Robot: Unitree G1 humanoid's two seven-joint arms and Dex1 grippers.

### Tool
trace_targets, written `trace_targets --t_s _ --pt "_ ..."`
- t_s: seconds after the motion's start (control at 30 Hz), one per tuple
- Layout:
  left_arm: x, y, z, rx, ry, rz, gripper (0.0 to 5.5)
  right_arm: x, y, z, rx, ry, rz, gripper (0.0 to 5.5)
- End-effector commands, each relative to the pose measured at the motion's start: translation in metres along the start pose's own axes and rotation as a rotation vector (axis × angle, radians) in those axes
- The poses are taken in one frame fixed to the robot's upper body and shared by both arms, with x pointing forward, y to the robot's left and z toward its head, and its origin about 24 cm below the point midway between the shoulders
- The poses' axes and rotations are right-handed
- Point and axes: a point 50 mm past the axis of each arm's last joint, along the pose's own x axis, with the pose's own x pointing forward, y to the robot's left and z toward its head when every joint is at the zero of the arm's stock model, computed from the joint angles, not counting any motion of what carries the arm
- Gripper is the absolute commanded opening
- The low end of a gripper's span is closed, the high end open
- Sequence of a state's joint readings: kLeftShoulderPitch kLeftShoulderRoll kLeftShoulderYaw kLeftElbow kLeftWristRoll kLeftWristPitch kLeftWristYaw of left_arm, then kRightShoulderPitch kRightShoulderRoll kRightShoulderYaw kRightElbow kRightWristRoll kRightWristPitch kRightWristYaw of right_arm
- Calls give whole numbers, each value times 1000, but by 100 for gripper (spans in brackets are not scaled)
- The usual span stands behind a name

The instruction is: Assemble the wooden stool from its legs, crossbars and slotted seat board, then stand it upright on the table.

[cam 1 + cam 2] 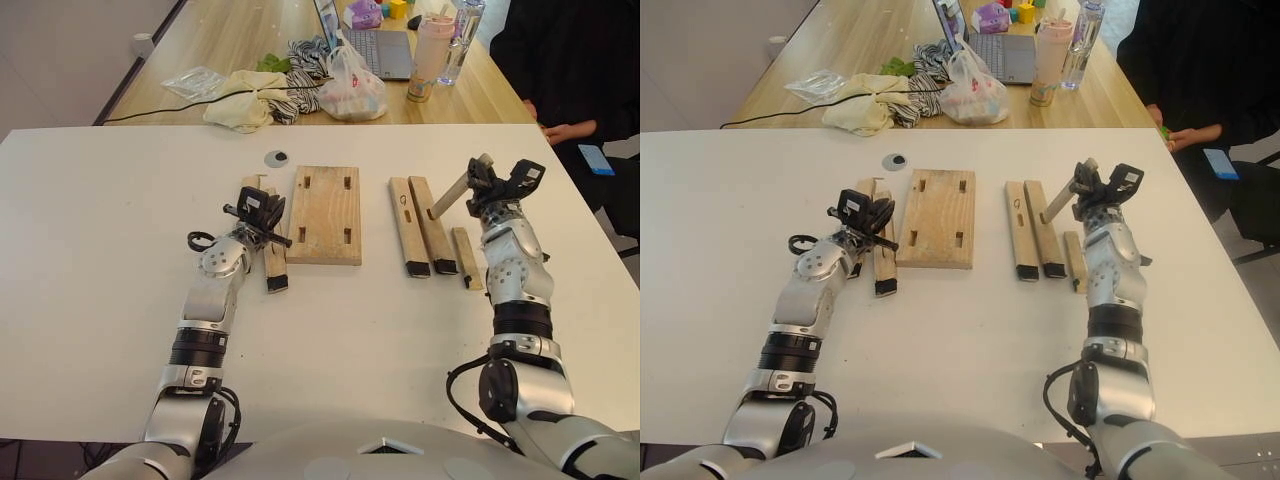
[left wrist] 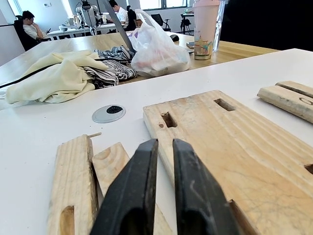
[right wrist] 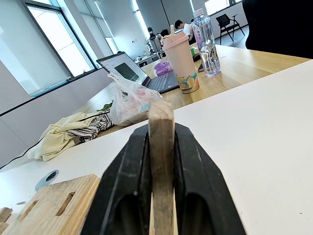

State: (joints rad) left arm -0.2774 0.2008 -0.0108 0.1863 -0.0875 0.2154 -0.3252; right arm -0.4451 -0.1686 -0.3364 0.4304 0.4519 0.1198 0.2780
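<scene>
The slotted seat board (image 1: 325, 213) lies flat at the table's middle. Two long wooden legs (image 1: 418, 238) lie side by side to its right, with a short crossbar (image 1: 466, 257) beside them. My right gripper (image 1: 490, 183) is above these, shut on a wooden crossbar (image 1: 452, 195) that slants down toward the legs; the bar stands between the fingers (image 3: 131, 161) in the right wrist view. Left of the board lie more wooden pieces (image 1: 275, 262). My left gripper (image 1: 262, 212) hovers over them, shut with nothing between its fingertips (image 2: 146, 161).
A grey round cable cap (image 1: 276, 157) sits in the white table behind the board. A wooden table (image 1: 200, 40) farther back holds cloths, a plastic bag, a laptop, a cup and a bottle. A person sits at the far right.
</scene>
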Motion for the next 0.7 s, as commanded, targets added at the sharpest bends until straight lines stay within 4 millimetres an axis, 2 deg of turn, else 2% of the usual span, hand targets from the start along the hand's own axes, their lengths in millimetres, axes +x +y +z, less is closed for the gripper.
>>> trace_targets --t_s 0.03,0.27,0.43,0.7 --pt "1 0 -1 27 5 2 51 2 11 -2 30 18 26 39" --pt "2 3 0 35 5 6 51 4 5 -1 32 19 -4 39" --pt "2 3 1 39 6 4 51 3 0 -12 44 54 -58 39" --pt "0 1 -3 49 14 11 51 3 7 -20 -147 72 -69 39"
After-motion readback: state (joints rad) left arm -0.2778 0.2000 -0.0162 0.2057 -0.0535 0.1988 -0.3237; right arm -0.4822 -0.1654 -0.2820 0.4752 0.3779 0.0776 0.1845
